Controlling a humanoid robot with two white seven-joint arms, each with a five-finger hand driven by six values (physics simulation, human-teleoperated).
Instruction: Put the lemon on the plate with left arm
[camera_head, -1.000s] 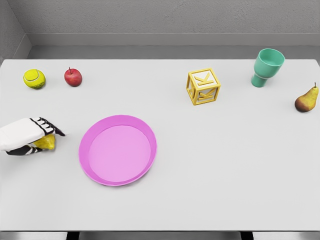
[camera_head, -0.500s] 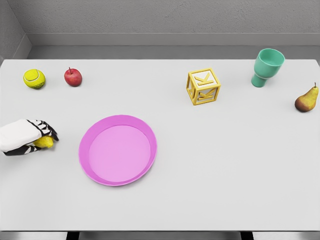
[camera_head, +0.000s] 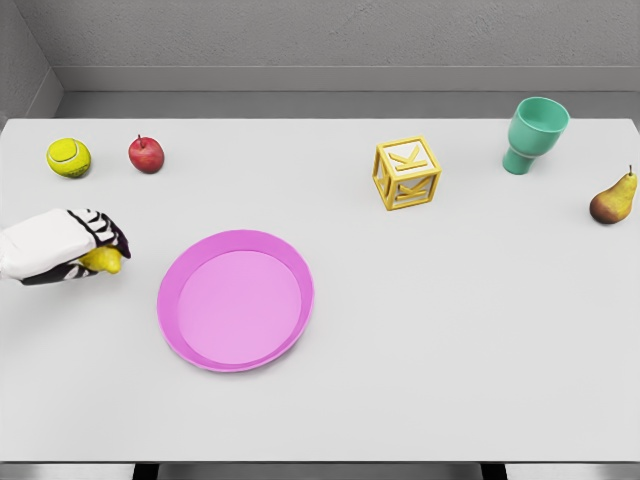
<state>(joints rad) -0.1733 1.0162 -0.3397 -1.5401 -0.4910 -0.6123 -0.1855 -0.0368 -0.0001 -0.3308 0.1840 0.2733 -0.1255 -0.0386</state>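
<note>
At the bench's left edge, the left robot hand (camera_head: 75, 255) is curled around the small yellow lemon (camera_head: 102, 260). The round pink plastic plate (camera_head: 236, 299) lies just beside it. Best to lift clear of the rim, carry it toward the bench's centre, and release low over the plate's middle.

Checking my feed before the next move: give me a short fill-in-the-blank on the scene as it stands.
1. The left hand is closed around the ____.
2. The pink plate holds ____ so far.
3. The tennis ball sits beside the red ____.
4. The yellow block shows the letter ____.

Missing words: lemon; nothing; apple; K
</note>
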